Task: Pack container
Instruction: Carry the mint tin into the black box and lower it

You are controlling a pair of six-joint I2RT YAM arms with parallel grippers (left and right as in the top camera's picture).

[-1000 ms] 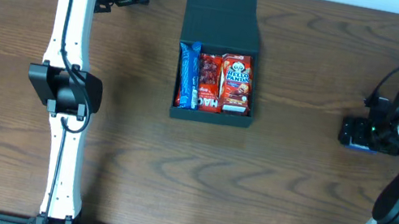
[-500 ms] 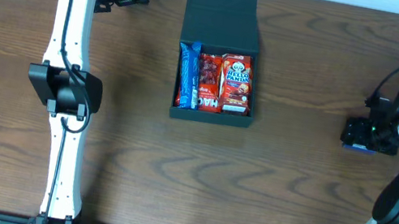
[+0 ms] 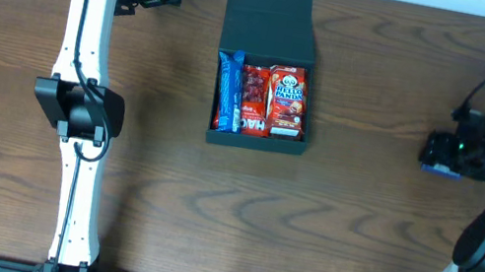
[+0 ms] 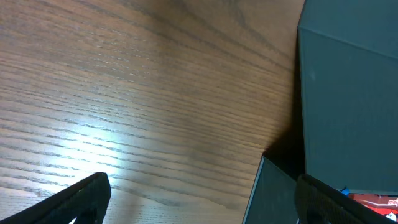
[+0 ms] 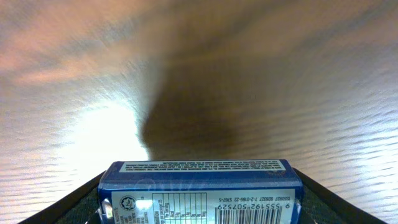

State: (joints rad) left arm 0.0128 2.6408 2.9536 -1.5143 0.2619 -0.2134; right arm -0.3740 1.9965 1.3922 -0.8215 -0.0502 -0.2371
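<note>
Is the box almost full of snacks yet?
Partly. Three snacks already lie in the container: a blue bar, a red packet and Hello Panda biscuits. The right jaws look closed on a blue packet, out at the right of the table. Left to do: carry it over, drop it in, fold the lid shut.

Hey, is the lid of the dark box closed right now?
No, the container's flap lid lies open behind it in the overhead view, with snack packets showing inside.
</note>
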